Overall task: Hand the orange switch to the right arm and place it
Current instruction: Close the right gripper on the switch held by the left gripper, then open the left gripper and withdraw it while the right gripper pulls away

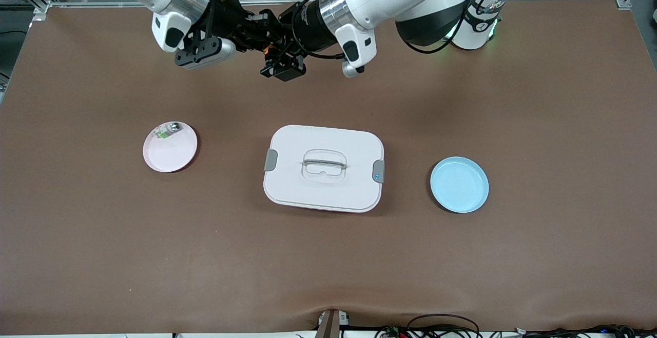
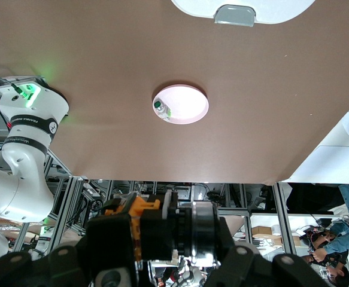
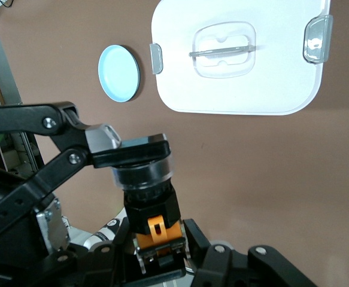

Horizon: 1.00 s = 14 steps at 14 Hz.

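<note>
The orange switch [image 1: 267, 49] hangs in the air between both grippers, over the table's back edge. In the right wrist view its orange end [image 3: 157, 230] sits between my right gripper's [image 3: 175, 251] fingers, which are closed against it. My left gripper [image 3: 123, 146] clamps its black round head there. In the left wrist view the switch [image 2: 137, 210] lies across my left gripper [image 2: 186, 242]. In the front view the right gripper [image 1: 258, 33] and left gripper [image 1: 278, 45] meet tip to tip.
A white lidded box [image 1: 323, 169] sits mid-table. A pink plate [image 1: 177, 153] holding a small white-and-green part [image 1: 167, 130] lies toward the right arm's end. A blue plate [image 1: 459, 184] lies toward the left arm's end.
</note>
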Each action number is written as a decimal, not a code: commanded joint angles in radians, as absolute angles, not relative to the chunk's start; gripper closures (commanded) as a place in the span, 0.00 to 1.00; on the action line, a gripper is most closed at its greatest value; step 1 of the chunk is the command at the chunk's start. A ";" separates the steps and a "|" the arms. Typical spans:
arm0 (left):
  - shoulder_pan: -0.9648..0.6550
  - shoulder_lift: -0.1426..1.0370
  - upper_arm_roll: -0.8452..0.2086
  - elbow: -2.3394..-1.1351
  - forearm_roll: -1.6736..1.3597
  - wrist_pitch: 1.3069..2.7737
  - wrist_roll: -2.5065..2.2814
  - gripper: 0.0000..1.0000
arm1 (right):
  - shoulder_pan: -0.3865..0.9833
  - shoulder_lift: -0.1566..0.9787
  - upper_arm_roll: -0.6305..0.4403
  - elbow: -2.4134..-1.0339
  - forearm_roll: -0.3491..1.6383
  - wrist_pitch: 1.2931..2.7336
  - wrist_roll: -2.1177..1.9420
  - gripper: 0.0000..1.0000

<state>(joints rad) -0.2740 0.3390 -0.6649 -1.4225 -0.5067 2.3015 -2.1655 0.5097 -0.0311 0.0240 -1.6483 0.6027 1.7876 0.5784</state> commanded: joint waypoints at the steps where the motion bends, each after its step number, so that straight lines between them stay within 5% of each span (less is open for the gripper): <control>1: -0.284 0.337 -0.669 -1.416 -0.488 2.318 -2.194 0.33 | 0.522 -0.006 0.021 -1.612 0.615 1.790 0.588 1.00; 2: -0.284 0.337 -0.669 -1.416 -0.488 2.318 -2.194 0.04 | 0.522 -0.003 0.021 -1.605 0.615 1.790 0.588 1.00; 3: -0.284 0.337 -0.669 -1.414 -0.489 2.318 -2.195 0.00 | 0.520 0.003 0.021 -1.598 0.615 1.790 0.588 1.00; 14: -0.264 0.322 -0.672 -1.414 -0.480 2.303 -2.184 0.00 | 0.520 0.046 0.020 -1.586 0.603 1.790 0.520 1.00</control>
<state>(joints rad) -0.2749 0.3391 -0.6643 -1.4192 -0.5036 2.3068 -2.1655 0.5108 0.0183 0.0252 -1.6138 0.6049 1.7930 0.5589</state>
